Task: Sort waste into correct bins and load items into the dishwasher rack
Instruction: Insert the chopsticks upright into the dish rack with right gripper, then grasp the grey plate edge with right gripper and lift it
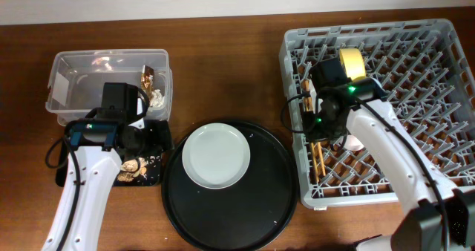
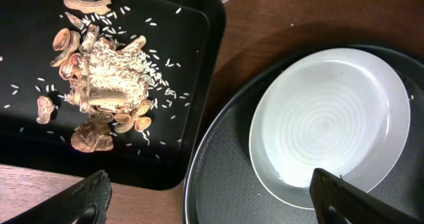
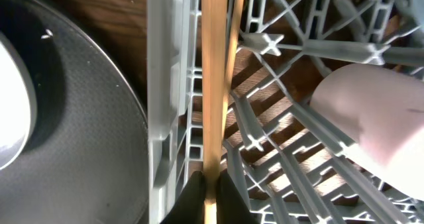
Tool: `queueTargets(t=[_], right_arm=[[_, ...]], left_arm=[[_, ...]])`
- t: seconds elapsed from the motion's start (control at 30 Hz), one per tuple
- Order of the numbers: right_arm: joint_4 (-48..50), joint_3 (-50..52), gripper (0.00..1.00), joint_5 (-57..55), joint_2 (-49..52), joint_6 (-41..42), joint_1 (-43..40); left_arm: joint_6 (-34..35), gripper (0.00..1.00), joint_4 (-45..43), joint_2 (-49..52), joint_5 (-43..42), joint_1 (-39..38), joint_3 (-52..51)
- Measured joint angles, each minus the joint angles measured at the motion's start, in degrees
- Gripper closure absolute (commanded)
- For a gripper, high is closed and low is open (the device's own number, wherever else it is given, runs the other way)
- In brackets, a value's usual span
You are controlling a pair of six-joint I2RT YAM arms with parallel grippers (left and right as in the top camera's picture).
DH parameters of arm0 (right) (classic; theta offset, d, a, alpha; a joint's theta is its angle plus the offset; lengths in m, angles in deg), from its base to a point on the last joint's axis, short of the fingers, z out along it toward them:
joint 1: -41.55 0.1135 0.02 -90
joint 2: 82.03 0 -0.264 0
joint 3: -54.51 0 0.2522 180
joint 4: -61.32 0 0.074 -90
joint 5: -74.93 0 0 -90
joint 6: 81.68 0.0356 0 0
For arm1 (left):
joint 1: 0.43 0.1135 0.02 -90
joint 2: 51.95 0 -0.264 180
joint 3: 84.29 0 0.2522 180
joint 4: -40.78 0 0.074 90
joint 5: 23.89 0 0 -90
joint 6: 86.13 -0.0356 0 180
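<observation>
One wooden chopstick (image 3: pixel 213 85) pinched between the closed tips of the right gripper (image 3: pixel 207 196), long axis set parallel to the left wall of the dishwasher rack (image 1: pixel 371 27), just inside it, left gripper (image 2: pixel 212 201) spread wide above black tray (image 2: pixel 192 65) and grey plate (image 2: pixel 331 118)

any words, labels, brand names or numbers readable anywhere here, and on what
No text can be read in any view.
plate, round black tray, clear tub, dishwasher rack, chopsticks: plain, no lettering seen.
shiny wrapper in the tub: too small to tell whether it carries print.
</observation>
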Motion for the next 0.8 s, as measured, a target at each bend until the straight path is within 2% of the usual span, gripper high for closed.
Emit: queueTargets(t=[0.07,0.17,0.33,0.37,0.43,0.53,0.63,0.8], right_arm=[[0.28,0.0,0.58,0.07,0.59,-0.5,0.0],[-0.35,-1.07,0.55,0.52,0.57,-0.87,0.0],[-0.15,-5.9,0.5,6.97,-0.76,-0.9,0.42],[0.48,-6.27,0.46,8.35,-1.07,-0.81,0.96],[2.08,-6.6,0.42,10.71,-1.31,0.09,3.96],[5.99,-6.6,0.41,12.15,-0.94,2.32,9.49],[8.46,-6.58,0.41,13.0,2.27,5.42,13.46],[9.42,-6.19,0.41,13.27,13.64,10.23,15.76]], left_arm=[[0.0,0.05,0.0,0.0,0.0,0.0,0.0],[0.0,0.05,-0.04,0.0,0.0,0.0,0.0],[0.0,0.05,-0.02,0.0,0.0,0.0,0.0],[0.0,0.05,0.0,0.0,0.0,0.0,0.0],[0.0,0.05,0.0,0.0,0.0,0.0,0.0],[0.02,0.05,0.0,0.0,0.02,0.0,0.0],[0.0,0.05,0.02,0.0,0.37,0.0,0.0],[0.0,0.05,1.31,0.0,5.97,0.0,0.0]])
